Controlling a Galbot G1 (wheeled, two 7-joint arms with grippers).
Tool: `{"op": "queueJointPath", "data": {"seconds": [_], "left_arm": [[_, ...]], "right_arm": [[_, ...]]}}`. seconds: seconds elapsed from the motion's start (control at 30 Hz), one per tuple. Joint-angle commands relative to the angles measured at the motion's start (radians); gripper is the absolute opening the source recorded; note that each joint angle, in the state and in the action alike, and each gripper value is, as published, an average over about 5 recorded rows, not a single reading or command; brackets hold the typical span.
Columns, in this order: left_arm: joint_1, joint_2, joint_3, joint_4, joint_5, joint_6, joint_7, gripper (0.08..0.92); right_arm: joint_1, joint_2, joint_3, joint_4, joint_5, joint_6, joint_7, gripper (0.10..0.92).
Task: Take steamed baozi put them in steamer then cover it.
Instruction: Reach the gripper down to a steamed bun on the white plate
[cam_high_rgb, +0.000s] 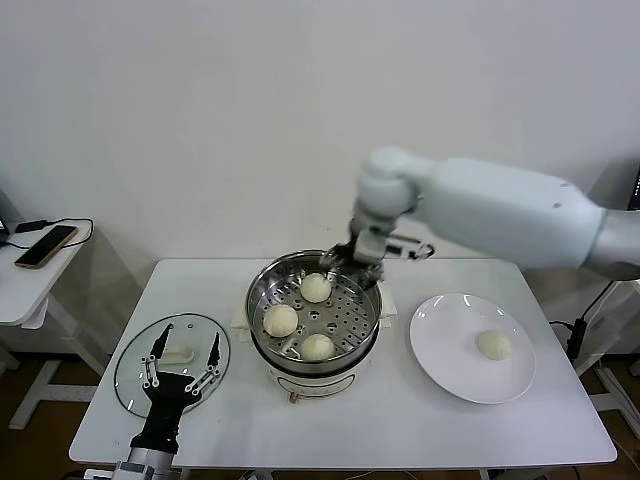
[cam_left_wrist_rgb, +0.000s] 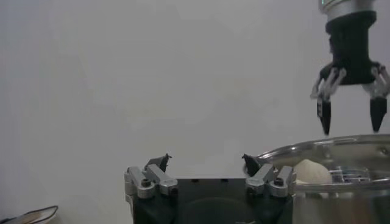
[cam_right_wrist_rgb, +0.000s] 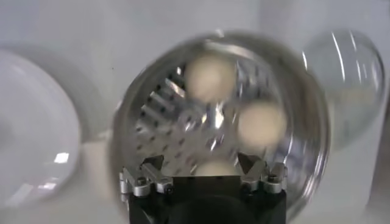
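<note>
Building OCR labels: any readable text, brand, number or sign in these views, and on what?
None readable in any view.
steamer: shiny steel wall and white base, no marking visible.
plate: plain white.
glass lid: no print.
phone on the side table: no legible text.
Both claws: no label.

This looks like a lab or test room dressed with kitchenware rather than a real kitchen; a plain white table (cam_high_rgb: 340, 420) stands against a bare white wall (cam_high_rgb: 250, 100); cooking things sit on it with no counter or stove around them; a small side table (cam_high_rgb: 25, 285) carries a phone (cam_high_rgb: 45, 246) and a cable (cam_high_rgb: 40, 225); more cabling (cam_high_rgb: 585, 320) trails at the far right.
</note>
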Motion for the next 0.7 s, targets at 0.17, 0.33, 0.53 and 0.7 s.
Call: {"op": "queueJointPath", "data": {"seconds": [0.17,0.33,0.53,0.7], "left_arm": [[0.000,0.000,0.001,-0.001,0.003,0.004,-0.002,0.823],[-0.003,0.000,0.000,0.000,0.002,0.011,-0.005,0.823],[-0.003,-0.002,0.001,-0.003,0.003,0.021,-0.015,0.823],[0.001,-0.003,-0.002,-0.005,0.004,0.021,-0.014,0.823]], "right_arm": [[-0.149,-0.291,0.000,-0.417,0.205,-0.311,-0.044,0.823],[-0.290,-0.352,0.055,-0.425,0.160,-0.311,-0.010,0.823],[-0.427,-0.374,0.127,-0.416,0.121,-0.307,0.034,0.823],[-0.477,-0.344,0.146,-0.445,0.118,-0.299,0.085,0.823]]}}
